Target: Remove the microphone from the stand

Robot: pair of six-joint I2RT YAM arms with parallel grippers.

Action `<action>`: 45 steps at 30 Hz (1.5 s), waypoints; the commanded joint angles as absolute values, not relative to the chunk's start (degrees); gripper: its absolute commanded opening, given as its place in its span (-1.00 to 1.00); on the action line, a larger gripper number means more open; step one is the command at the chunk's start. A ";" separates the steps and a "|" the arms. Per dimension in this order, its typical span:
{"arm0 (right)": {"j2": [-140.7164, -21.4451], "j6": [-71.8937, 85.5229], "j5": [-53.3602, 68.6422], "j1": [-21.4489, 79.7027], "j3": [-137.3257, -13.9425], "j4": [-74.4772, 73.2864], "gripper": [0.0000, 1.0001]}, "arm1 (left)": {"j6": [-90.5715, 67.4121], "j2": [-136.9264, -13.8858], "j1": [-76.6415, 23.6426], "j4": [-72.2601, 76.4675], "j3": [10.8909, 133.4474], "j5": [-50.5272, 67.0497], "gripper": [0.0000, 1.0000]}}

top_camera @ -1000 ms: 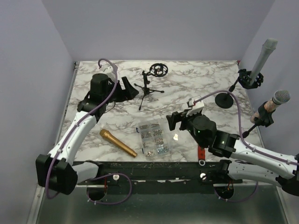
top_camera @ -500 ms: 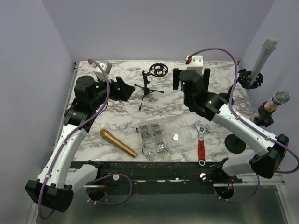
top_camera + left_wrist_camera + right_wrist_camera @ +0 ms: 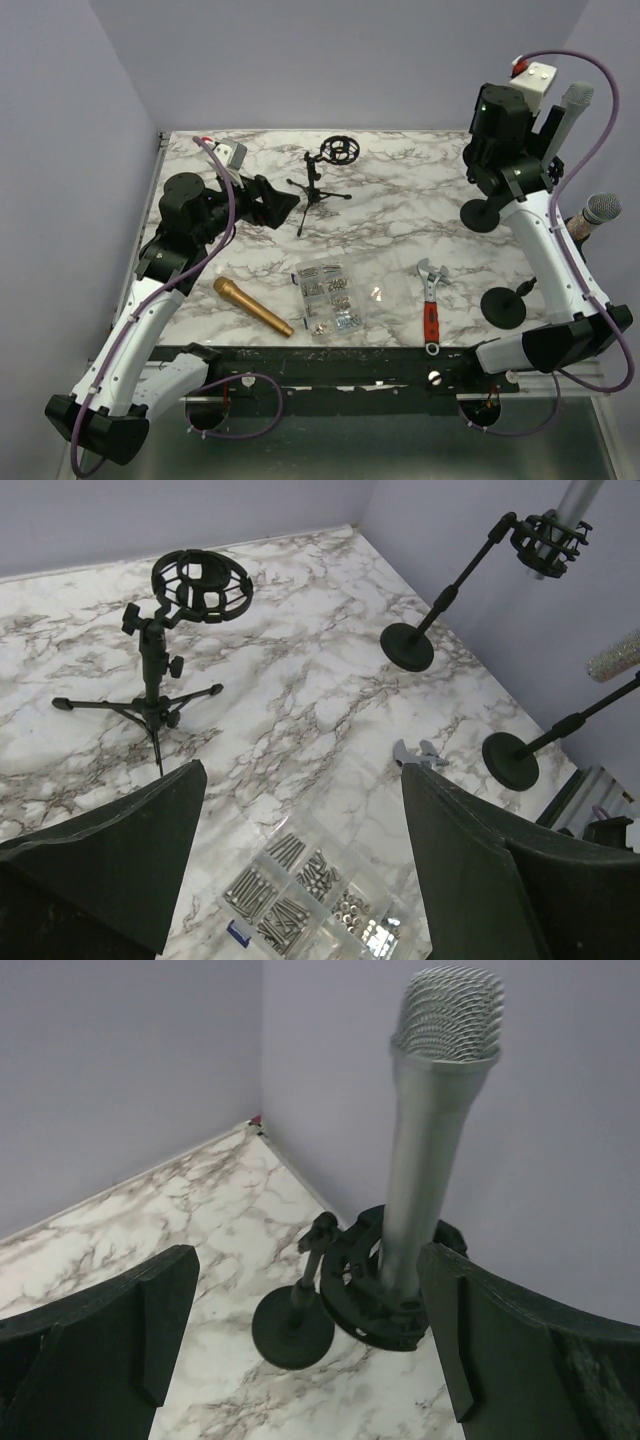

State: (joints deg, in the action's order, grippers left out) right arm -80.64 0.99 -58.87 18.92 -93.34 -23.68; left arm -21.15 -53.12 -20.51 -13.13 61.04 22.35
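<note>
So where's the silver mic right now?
The silver mic is at the table's back-right corner in the top view, sitting in its shock mount, just behind the glitter mic. The right wrist view has it straight ahead.

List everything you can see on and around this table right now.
silver microphone: one, silver, upright in the shock mount of the far right stand
round-base stands: two, black, right side of the table
second microphone: one, silver grille, on the nearer right stand
gold microphone: one, gold, lying at the near left
tripod stand: one, black, far middle, mount empty
screw box: one, clear, near middle
wrench: one, red handle, right of the box
table: one, white marble
left gripper: one, black, open, left of the tripod stand
right gripper: one, black, open, facing the silver microphone
</note>
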 commanded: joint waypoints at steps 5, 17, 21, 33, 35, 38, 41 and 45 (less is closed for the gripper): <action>-84.90 4.27 -54.02 8.50 -98.95 -29.55 1.00 | -21.80 -54.93 -22.49 -11.87 60.69 25.72 0.79; -89.63 6.58 -53.68 2.27 -99.14 -30.06 1.00 | -21.80 -55.74 -22.50 -11.65 60.48 25.41 0.79; -88.55 4.97 -56.47 1.95 -94.49 -24.67 0.95 | -21.62 -56.09 -22.50 -11.83 60.66 25.49 0.79; -85.64 0.53 -57.58 0.44 -87.73 -14.19 -0.17 | -22.02 -56.38 -22.50 -11.77 60.55 25.99 0.79; -85.06 0.61 -56.57 0.44 -87.79 -13.77 -0.29 | -21.80 -55.84 -22.50 -11.74 60.50 25.47 0.79; -84.27 -1.95 -55.51 0.44 -89.16 -13.35 -0.40 | -21.53 -55.59 -22.50 -11.78 60.36 24.71 0.79; -83.62 -2.45 -54.59 0.44 -91.20 -14.12 -0.59 | -22.08 -55.98 -22.52 -11.66 60.43 25.85 0.79; -81.73 -2.63 -51.35 0.55 -93.60 -15.12 -0.72 | -22.15 -56.24 -22.50 -11.47 60.29 25.66 0.79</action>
State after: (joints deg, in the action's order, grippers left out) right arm -85.47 -1.30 -54.61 0.67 -89.82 -16.25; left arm -22.02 -56.53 -22.26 -12.88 60.62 24.51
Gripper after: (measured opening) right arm 0.435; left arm 0.887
